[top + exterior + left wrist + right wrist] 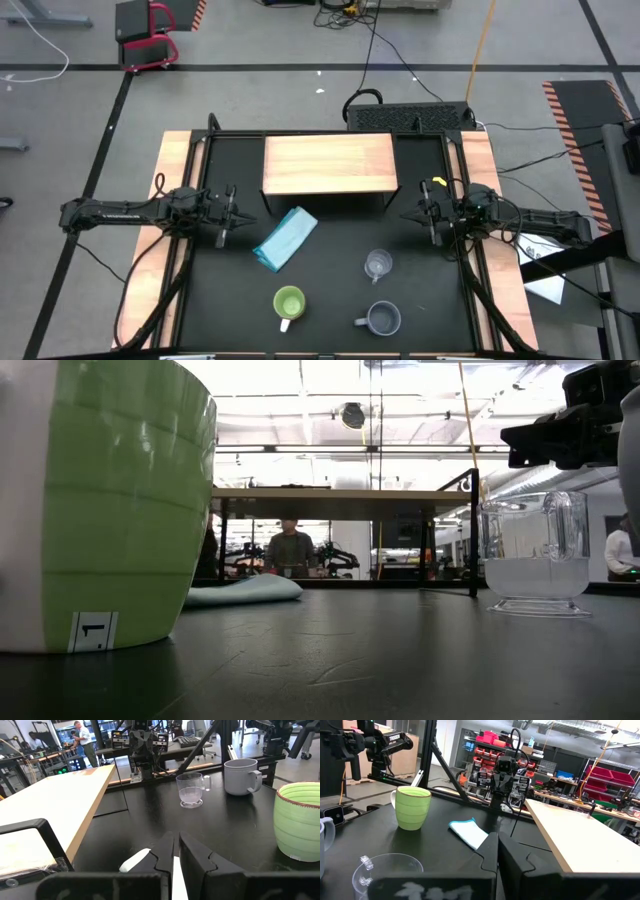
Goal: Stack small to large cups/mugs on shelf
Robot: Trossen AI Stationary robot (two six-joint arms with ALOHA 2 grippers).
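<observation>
The light-wood shelf stands at the table's far middle. All three cups rest on their bases on the black tabletop. The clear glass cup is at the near right. The grey-blue mug is nearer still. The lime-green mug, with its white handle, is near the front middle. My left gripper hovers shut at the left side, level with the shelf's front. My right gripper hovers shut at the right side. Neither holds anything.
A folded light blue cloth lies flat between the shelf's front and the green mug. Wooden side strips and black frame rails border the table. In the low view a person stands beyond the far edge.
</observation>
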